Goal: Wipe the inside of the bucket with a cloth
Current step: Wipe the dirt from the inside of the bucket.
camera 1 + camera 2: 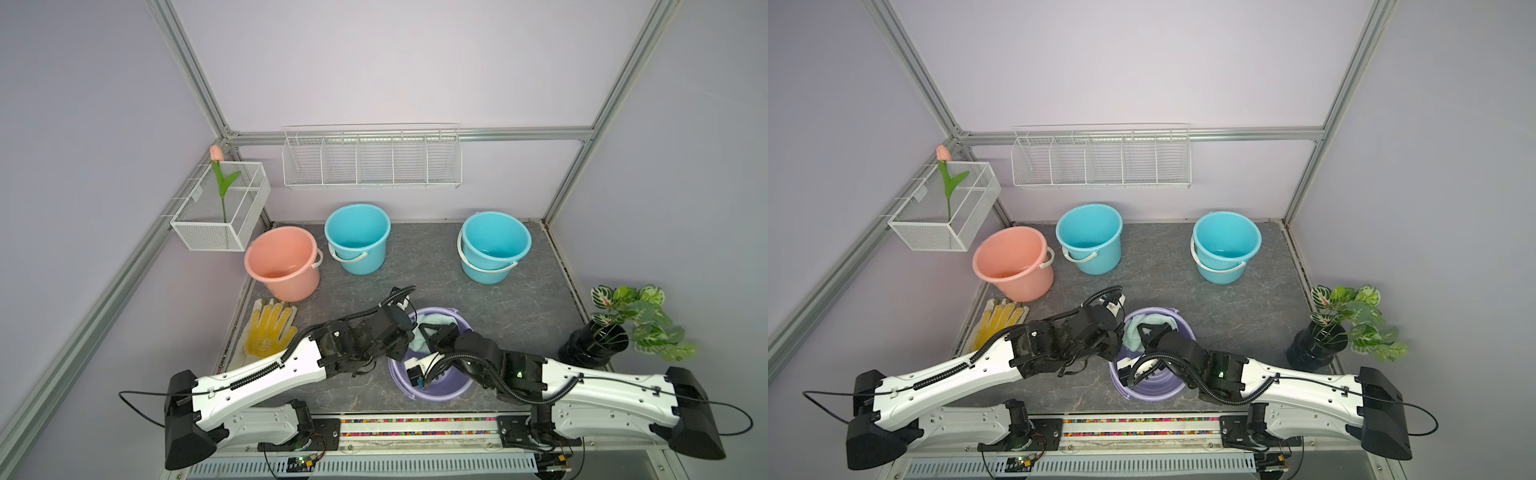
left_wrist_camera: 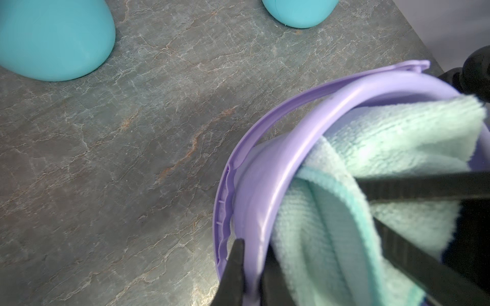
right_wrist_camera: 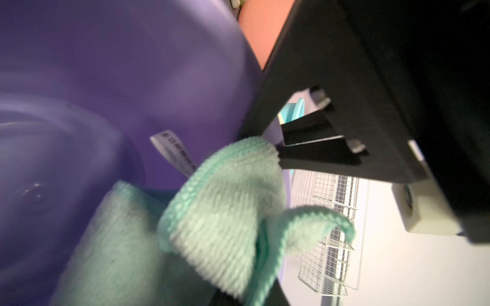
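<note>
The purple bucket (image 1: 451,388) (image 1: 1167,388) stands at the front middle of the table, partly under both arms. My left gripper (image 1: 406,351) (image 2: 254,246) is shut on its left rim (image 2: 291,148), one finger outside the wall and one inside. The mint-green cloth (image 1: 437,319) (image 1: 1152,320) (image 2: 397,137) (image 3: 225,212) lies bunched inside against the far wall, its white label (image 3: 172,151) showing. My right gripper (image 1: 430,332) (image 3: 249,287) reaches into the bucket (image 3: 132,66) and is shut on the cloth, which covers most of its fingers.
A pink bucket (image 1: 282,266) and a blue bucket (image 1: 357,237) stand at the back left, another blue bucket (image 1: 494,245) at the back right. A yellow-dotted glove (image 1: 270,328) lies left, a potted plant (image 1: 594,340) right. Wire baskets (image 1: 372,160) hang on the walls.
</note>
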Action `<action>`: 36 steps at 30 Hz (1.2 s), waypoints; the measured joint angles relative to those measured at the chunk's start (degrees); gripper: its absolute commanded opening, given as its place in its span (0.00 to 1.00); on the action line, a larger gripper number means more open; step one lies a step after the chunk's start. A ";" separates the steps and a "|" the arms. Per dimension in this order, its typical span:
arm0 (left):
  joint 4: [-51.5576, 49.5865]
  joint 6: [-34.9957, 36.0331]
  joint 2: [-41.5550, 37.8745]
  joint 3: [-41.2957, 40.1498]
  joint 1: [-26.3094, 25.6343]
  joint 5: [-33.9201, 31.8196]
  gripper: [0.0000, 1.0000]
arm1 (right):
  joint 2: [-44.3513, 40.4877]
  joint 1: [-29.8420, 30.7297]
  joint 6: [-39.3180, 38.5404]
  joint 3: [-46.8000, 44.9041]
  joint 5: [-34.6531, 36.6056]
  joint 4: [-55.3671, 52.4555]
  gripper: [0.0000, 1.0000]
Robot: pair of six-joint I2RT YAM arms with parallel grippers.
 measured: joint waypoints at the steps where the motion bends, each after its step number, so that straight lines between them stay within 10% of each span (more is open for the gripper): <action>1: 0.04 -0.02 -0.04 -0.02 0.00 0.00 0.00 | 0.09 -0.02 -1.60 -0.09 0.33 1.05 0.07; 11: 0.98 -0.63 -0.61 -0.07 0.48 -1.14 0.00 | 3.98 -3.34 -11.82 -0.11 0.09 9.73 0.07; 36: 1.62 -0.35 -1.73 -0.96 0.57 -0.37 0.00 | 25.57 -12.50 -9.49 -0.11 -7.08 11.45 0.07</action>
